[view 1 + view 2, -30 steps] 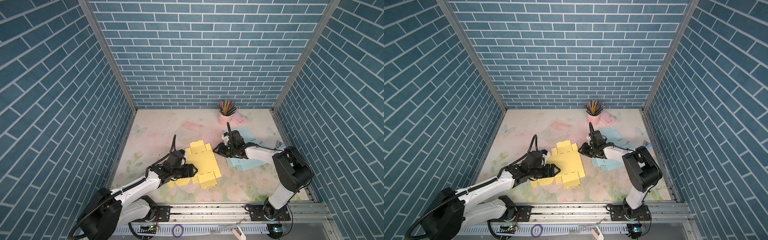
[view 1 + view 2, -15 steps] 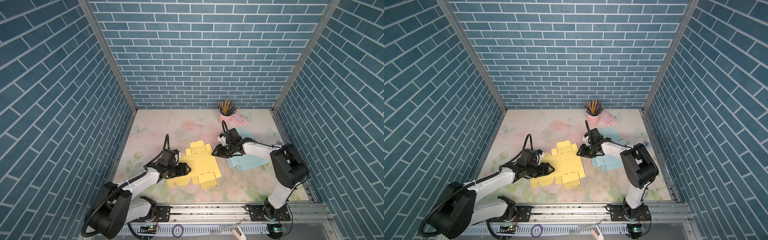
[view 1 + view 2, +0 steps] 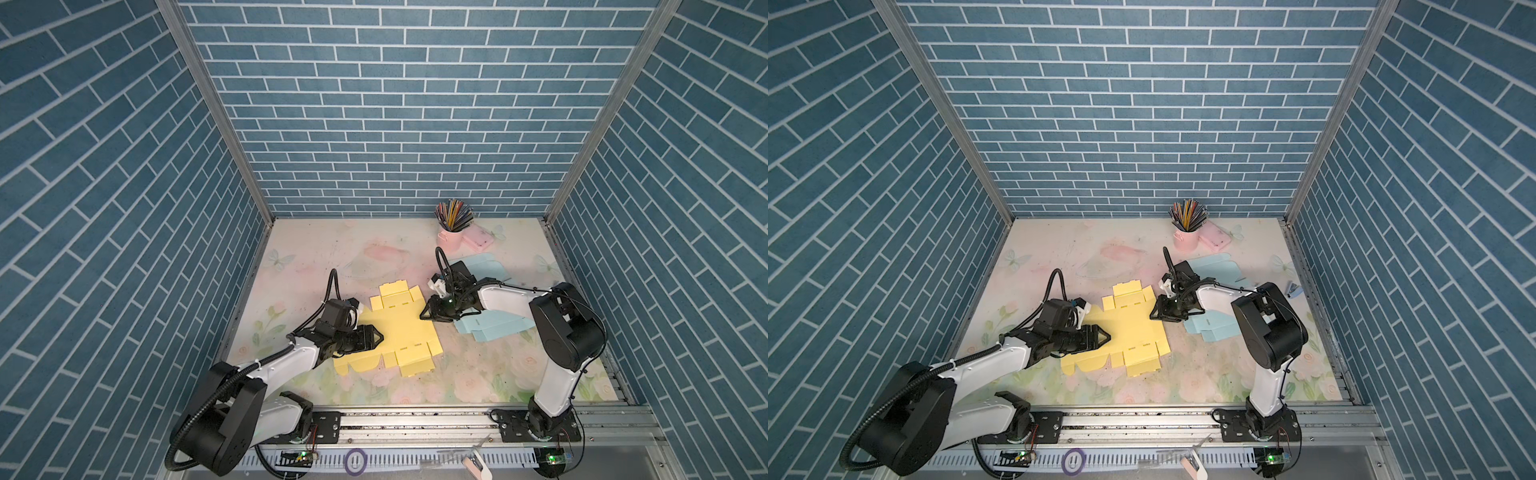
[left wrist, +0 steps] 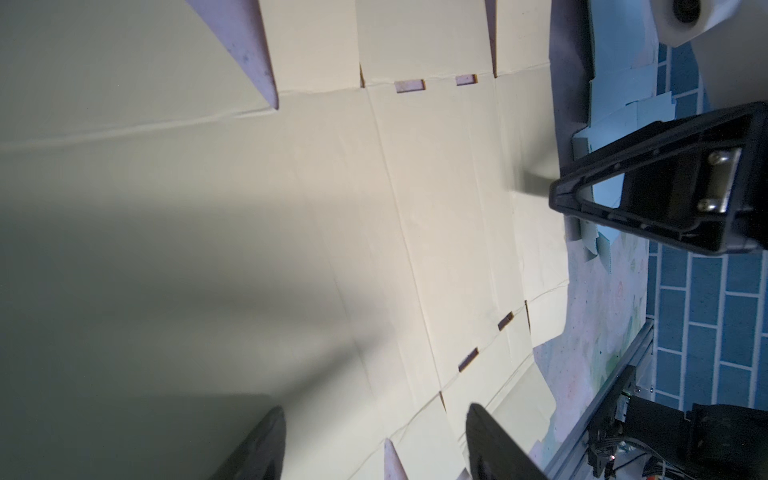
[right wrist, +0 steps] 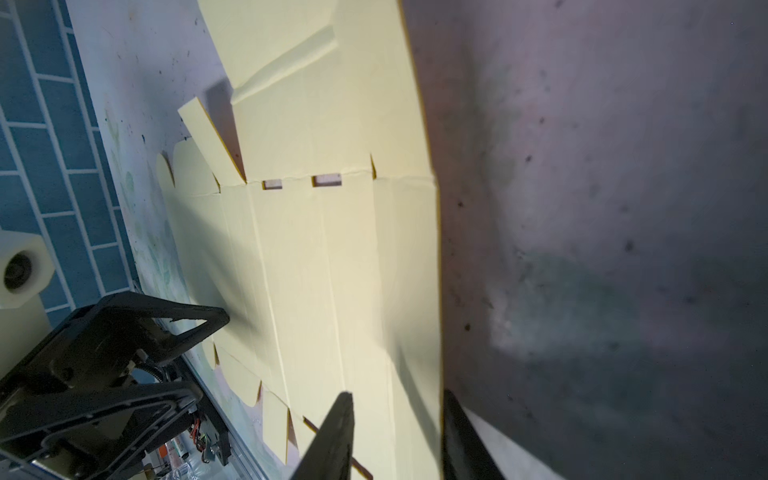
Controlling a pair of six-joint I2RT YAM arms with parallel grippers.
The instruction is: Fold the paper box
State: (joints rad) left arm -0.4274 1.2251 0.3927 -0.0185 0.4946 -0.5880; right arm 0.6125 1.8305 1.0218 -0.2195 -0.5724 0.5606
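The paper box [image 3: 399,328] [image 3: 1129,328] is a flat yellow cut-out blank with slots and flaps, lying unfolded on the floral mat in both top views. My left gripper [image 3: 376,336] [image 3: 1104,336] hovers low over its left half. In the left wrist view the left gripper [image 4: 374,415] is open with only the sheet [image 4: 415,208] below. My right gripper [image 3: 426,314] [image 3: 1154,314] sits at the sheet's right edge. In the right wrist view the right gripper [image 5: 397,415] is open and straddles that edge. One finger is over the yellow sheet [image 5: 332,249], one over the mat.
A light blue paper blank [image 3: 490,328] lies under the right arm, with more blue paper [image 3: 484,266] behind it. A pink cup of pencils [image 3: 451,239] and a pink case [image 3: 480,239] stand at the back. Brick walls close in three sides; a metal rail [image 3: 415,419] runs along the front.
My right gripper has slid toward the front along the sheet's right edge and its jaws are open as wide as before. The left gripper shifted slightly over the sheet's left half. The sheet stays flat.
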